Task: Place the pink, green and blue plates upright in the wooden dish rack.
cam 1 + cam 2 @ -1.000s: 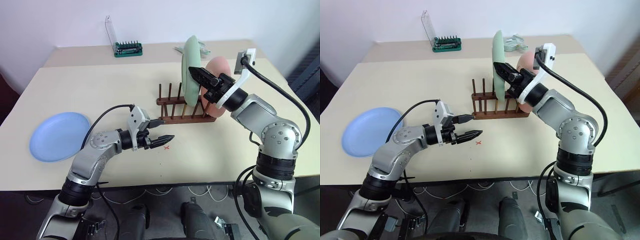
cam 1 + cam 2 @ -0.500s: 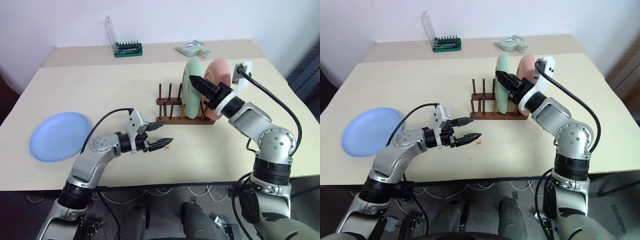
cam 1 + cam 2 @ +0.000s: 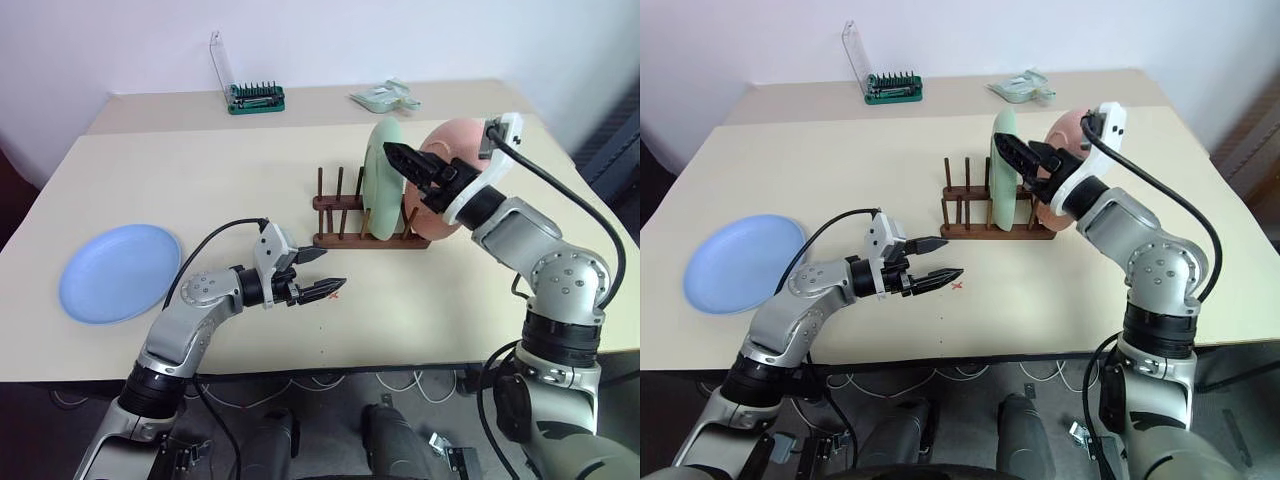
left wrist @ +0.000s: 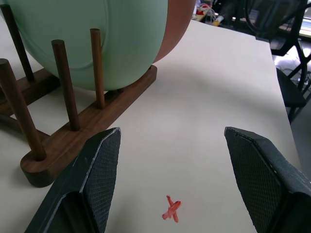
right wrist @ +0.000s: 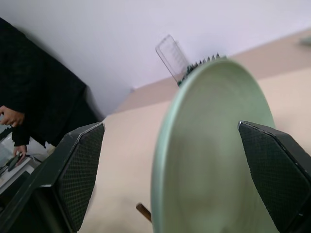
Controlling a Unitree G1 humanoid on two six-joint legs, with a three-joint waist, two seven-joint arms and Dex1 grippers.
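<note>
The blue plate [image 3: 120, 272] is what the task now turns to: it lies flat on the table [image 3: 200, 180] near the robot's left, well apart from the rack [image 3: 370, 222] and untouched. Just in front of the robot, the left gripper [image 3: 322, 276] hovers low over the table by a red cross [image 4: 171, 209], fingers spread and empty, as it was a second ago. Farther back, the green plate [image 3: 382, 178] now stands upright between the rack's pegs, with the pink plate [image 3: 450, 170] upright just to the right of it. A second ago the right gripper [image 3: 410, 163] clamped the green plate's rim above the rack; it has since lowered the plate in and let go, and its fingers now stand wide on either side of the rim. Two plates look seated, so only the blue one remains. Against the far wall sits a bit case [image 3: 256, 96].
</note>
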